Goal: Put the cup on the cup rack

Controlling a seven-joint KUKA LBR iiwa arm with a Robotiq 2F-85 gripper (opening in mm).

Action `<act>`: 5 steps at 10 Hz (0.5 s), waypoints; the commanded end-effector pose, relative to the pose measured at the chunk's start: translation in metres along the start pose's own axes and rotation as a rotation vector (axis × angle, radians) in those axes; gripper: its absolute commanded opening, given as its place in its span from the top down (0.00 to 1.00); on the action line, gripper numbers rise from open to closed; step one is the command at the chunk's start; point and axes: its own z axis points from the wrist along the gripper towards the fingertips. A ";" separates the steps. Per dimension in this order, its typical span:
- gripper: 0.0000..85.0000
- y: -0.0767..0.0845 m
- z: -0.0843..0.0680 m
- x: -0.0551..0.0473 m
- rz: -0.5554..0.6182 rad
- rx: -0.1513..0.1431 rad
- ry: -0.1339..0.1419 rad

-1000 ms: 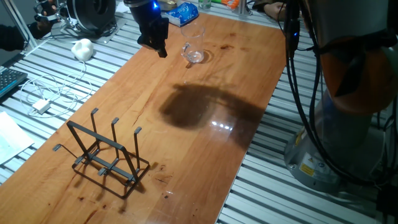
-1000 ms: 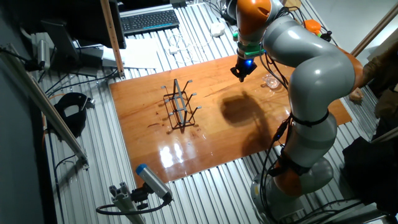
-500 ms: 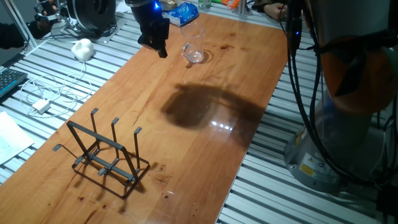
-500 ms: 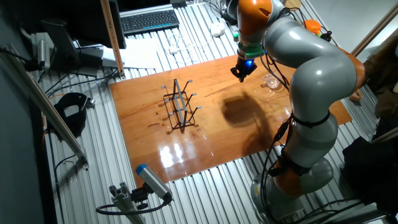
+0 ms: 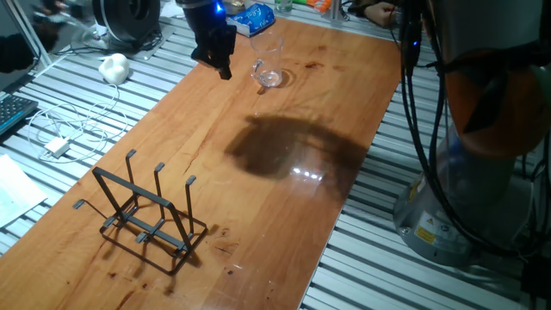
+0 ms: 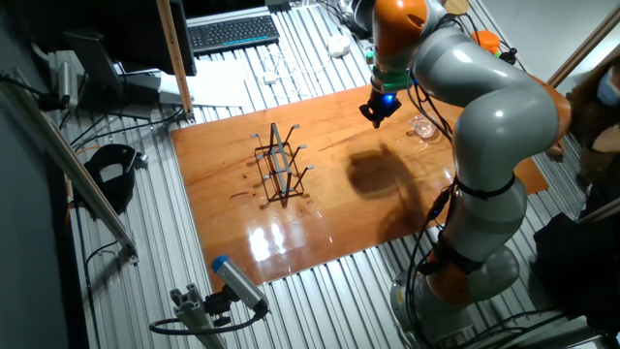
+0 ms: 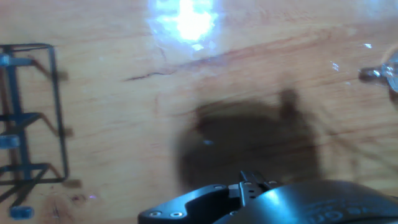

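End effector above table — cup beside.

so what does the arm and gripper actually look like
The arm has bulky grey segments with orange joints and black cables hanging alongside it. The gripper is small, black and blocky, with a blue light glowing just above it.

You're looking at a KUKA arm: bulky rounded grey links, orange joint bands between them, an orange cap at the top. Black cables hang in loops alongside the lower links. A yellow warning sticker sits on the grey base. The gripper is black, with a blue light glowing above it.
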 end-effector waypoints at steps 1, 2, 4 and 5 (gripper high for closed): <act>1.00 0.000 -0.001 0.000 -0.005 0.029 -0.016; 1.00 0.000 -0.001 0.000 0.028 -0.086 -0.034; 1.00 0.000 -0.001 0.000 0.047 -0.003 -0.088; 0.80 0.000 -0.001 0.000 0.068 0.024 -0.106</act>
